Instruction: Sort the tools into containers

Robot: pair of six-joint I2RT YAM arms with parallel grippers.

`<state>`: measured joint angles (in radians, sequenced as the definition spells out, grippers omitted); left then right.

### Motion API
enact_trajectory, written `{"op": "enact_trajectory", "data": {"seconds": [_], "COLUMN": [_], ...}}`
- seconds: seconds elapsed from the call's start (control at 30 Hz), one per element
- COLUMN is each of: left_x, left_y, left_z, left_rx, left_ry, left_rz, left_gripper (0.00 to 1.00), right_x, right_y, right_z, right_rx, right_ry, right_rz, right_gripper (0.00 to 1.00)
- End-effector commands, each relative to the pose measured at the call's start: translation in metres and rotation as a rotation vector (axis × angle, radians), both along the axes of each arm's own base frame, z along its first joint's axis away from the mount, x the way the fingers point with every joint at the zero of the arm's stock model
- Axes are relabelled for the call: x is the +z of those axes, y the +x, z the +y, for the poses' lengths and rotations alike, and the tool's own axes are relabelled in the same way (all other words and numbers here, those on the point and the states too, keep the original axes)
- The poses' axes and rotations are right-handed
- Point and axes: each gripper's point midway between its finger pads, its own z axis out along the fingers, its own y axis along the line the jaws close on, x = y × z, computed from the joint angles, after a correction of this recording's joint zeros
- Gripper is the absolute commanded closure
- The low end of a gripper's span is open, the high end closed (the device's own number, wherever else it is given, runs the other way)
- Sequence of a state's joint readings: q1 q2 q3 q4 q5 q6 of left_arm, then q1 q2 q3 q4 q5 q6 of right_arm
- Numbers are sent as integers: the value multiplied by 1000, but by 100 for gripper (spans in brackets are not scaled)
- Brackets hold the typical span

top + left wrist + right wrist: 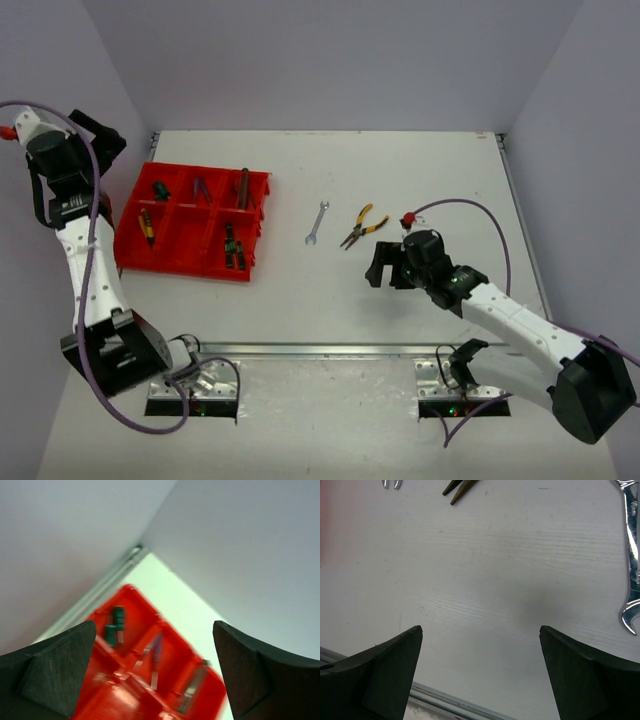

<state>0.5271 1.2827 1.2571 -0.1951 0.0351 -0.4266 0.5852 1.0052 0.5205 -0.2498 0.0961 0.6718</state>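
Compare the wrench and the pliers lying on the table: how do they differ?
The wrench is bare silver metal; the pliers have yellow handles. The wrench is one slim bar; the pliers fork into two spread handles. The wrench lies nearer the red tray than the pliers. Both lie on the table, outside the tray.

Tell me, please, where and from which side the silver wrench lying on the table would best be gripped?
Probably at mid-shank, coming straight down and pinching across its width. The wrench lies flat on the table, clear of the pliers, so only its thin sides offer purchase; the shank is straight, the ends flare.
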Motion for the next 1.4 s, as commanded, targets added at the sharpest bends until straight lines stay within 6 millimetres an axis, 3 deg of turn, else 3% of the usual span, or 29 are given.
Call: {"op": "enact_trajectory", "data": {"seconds": [0.0,0.03,0.07,0.2,0.3,0.43,0.5,0.6,0.7,0.8,1.0,1.17,1.27,1.37], "left_x": [49,57,48,-1,-32,-42,-52,-68,-66,-65,-60,-60,-60,-60], "left_y": [-48,-63,-78,-104,-116,-133,-138,-141,-144,-145,-150,-150,-151,-150], "left_z": [-75,-92,-113,-150,-165,-182,-184,-194,-206,-211,-223,-225,-226,-227], "left_rx": [-151,-188,-242,-365,-389,-433,-421,-441,-498,-516,-564,-574,-581,-590], "left_ry": [-199,-200,-225,-254,-192,-32,-6,-6,-6,-4,4,4,4,4], "left_rz": [-205,-263,-299,-214,-111,-55,-21,10,-8,-31,-63,-70,-71,-70], "left_gripper": [0,0,0,0,0,0,0,0,0,0,0,0,0,0], "right_x": [17,15,11,2,7,5,-6,-6,-19,-29,-63,-92,-96,-95], "right_y": [22,24,26,39,63,99,116,145,168,172,177,165,160,155], "right_z": [-11,-13,-14,-31,-26,-20,-24,-25,-23,-30,-21,-11,-10,-7], "right_rx": [-171,-204,-256,-472,-548,-649,-701,-764,-797,-858,-841,-805,-799,-781], "right_ry": [-17,-21,-24,-120,-159,-207,-235,-246,-303,-316,-300,-220,-192,-148], "right_rz": [-13,4,37,124,140,177,217,245,299,360,412,441,445,430], "right_gripper": [1,1,1,1,1,1,1,1,2,2,10,33,45,67]}}
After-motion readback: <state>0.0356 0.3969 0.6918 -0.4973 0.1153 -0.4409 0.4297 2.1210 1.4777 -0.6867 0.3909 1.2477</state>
